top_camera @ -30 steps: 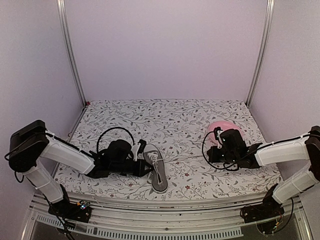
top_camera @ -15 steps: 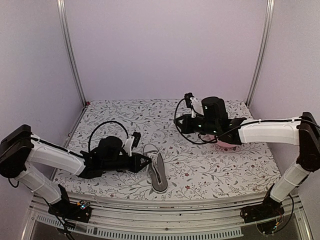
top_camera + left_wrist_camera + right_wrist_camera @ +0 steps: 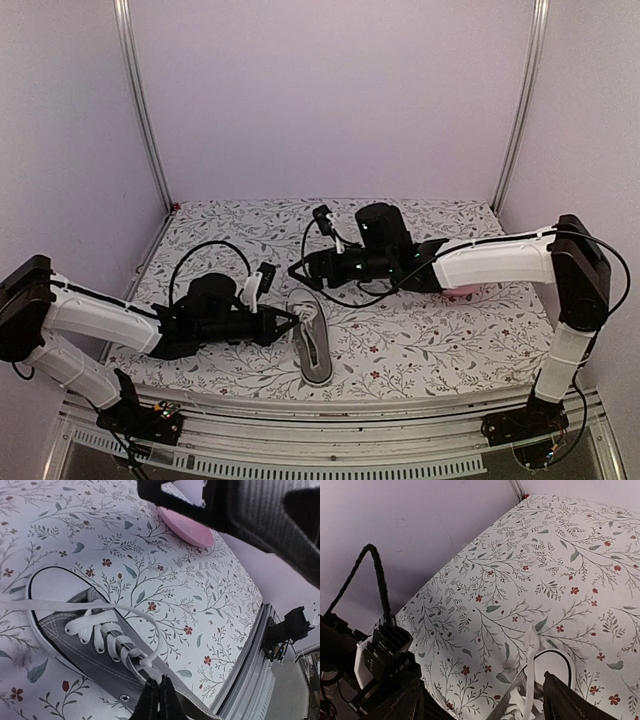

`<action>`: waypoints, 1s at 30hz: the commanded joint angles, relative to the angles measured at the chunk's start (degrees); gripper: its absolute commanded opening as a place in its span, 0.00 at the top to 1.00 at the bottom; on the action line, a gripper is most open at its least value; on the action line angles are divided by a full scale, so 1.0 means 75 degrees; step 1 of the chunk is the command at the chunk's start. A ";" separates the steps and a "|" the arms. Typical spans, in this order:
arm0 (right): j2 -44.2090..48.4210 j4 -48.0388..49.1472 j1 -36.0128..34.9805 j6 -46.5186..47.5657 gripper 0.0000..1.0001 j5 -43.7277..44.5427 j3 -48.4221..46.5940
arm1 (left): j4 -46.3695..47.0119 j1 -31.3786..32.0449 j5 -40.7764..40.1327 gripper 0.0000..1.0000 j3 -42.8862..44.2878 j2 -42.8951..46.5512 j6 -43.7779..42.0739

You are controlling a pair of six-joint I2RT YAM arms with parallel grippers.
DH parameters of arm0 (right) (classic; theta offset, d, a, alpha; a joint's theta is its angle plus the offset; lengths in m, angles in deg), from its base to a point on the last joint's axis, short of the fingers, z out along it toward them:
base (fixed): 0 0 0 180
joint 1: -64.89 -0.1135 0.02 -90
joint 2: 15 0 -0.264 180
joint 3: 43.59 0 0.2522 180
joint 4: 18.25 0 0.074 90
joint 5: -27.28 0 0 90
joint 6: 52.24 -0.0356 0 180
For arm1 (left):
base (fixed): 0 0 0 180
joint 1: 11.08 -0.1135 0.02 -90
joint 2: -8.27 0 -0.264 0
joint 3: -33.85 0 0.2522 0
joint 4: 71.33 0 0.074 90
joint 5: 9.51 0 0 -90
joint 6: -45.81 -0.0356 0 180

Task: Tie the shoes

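Note:
The grey canvas shoe (image 3: 315, 350) with a white toe cap lies near the front edge, toe pointing away from the arms. My left gripper (image 3: 291, 320) reaches in from the left. In the left wrist view its tips (image 3: 159, 694) are shut on a white lace (image 3: 145, 667) right at the knot by the top eyelets. A loose lace strand (image 3: 131, 611) arcs over the tongue. My right gripper (image 3: 303, 270) hovers just beyond the toe. Its fingers (image 3: 402, 705) stand wide apart with nothing between them, above the toe cap (image 3: 552, 664) and a lace end (image 3: 532, 641).
A pink plate (image 3: 186, 527) lies at the back right, mostly hidden by the right arm in the top view (image 3: 470, 291). The left wrist's camera block and cable (image 3: 376, 652) sit close to the right gripper. The table's metal front rail (image 3: 330, 412) is just behind the heel.
The right arm swung from beside the pink plate across to the middle, over the shoe's toe, and its gripper opened. The left gripper kept its hold on the lace and shifted slightly.

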 commanded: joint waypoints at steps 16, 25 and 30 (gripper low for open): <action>0.0976 0.2888 -0.0283 0.1718 0.14 -0.0527 0.3342 | -0.1033 -0.0278 0.0451 1.00 0.1044 -0.0443 0.1423; 0.0174 0.2963 -0.0667 0.2127 0.14 -0.0080 0.2769 | -0.1188 -0.0388 0.0631 1.00 0.1084 -0.0471 0.1656; -0.0155 0.2928 -0.0804 0.2229 0.15 0.0107 0.2478 | -0.1161 -0.0408 0.0704 1.00 0.1106 -0.0544 0.1696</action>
